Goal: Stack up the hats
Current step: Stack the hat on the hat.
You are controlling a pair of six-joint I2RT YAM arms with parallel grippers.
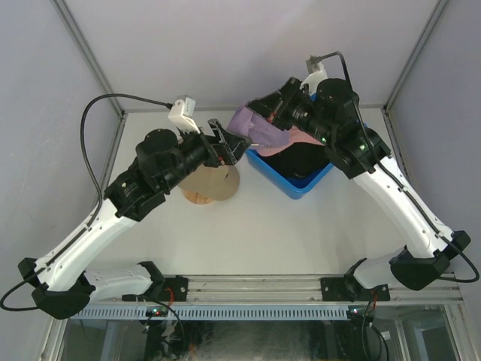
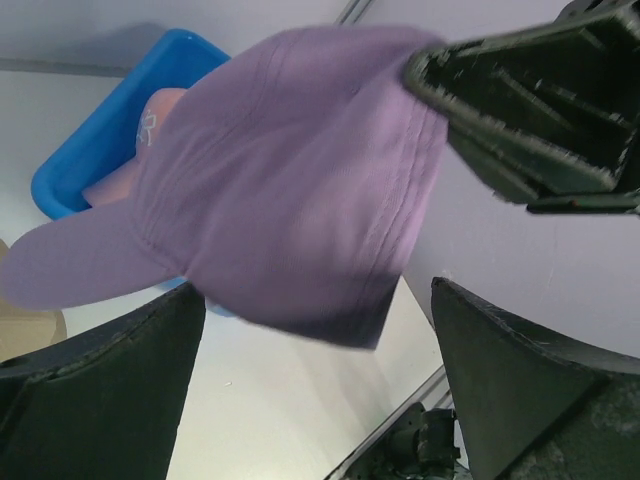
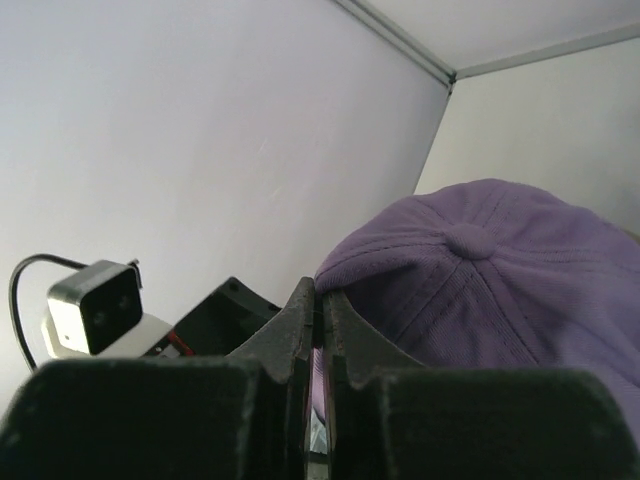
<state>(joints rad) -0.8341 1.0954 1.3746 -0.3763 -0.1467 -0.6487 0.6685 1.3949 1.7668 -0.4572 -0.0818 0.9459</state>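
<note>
The left claw (image 1: 228, 143) hangs released, its dark fingers (image 2: 100, 400) spread wide, over the round, pale wooden mushroom-shaped stand (image 1: 210, 186). Just beyond those fingers the soft purple fabric baseball cap (image 2: 290, 190) hangs in the air between the stand and the rectangular blue plastic bin (image 1: 297, 188), with its curved brim pointing towards the stand. Inside the bin a pink fabric cap (image 2: 150, 130) lies on something black (image 1: 301, 159). The right claw (image 3: 320, 310) is clenched on the purple cap's edge, on the side opposite the brim.
</note>
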